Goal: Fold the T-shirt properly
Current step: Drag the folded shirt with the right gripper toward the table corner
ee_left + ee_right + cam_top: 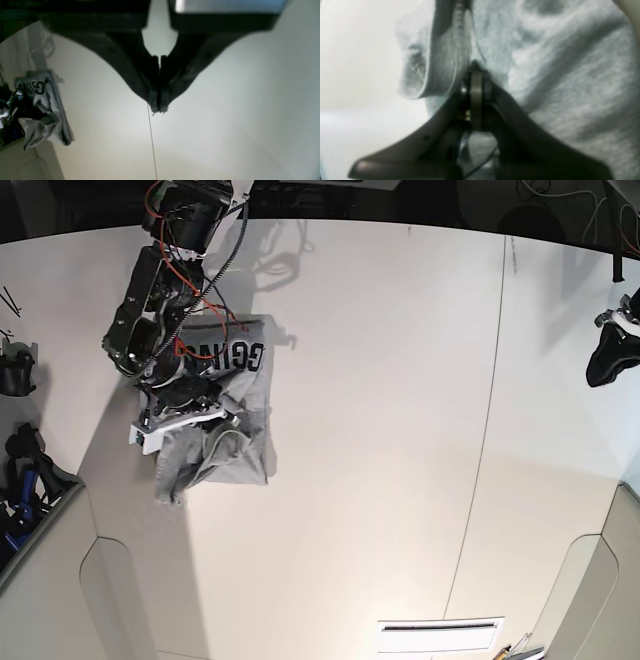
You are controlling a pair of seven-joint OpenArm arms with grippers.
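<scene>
At left of base view: the T-shirt [222, 415] is seen folded on the white surface [400, 430], well apart from the far right edge; black lettering is shown on its upper part, while the lower part is crumpled into ridges.
Right end effector [190, 412]: it is pressed together over the middle of the garment; in the right wrist view grey cloth is seen gathered at its tips [476, 75], so a pinch on the fabric is judged.
Progress: a compact, roughly squared fold is shown, rumpled where it is gripped, and sleeves and hem cannot be told apart.
Left end effector [159, 106]: it is pressed together on nothing, parked over bare surface at far right.
Remaining: moving the folded shirt aside and letting go are judged undone.
</scene>
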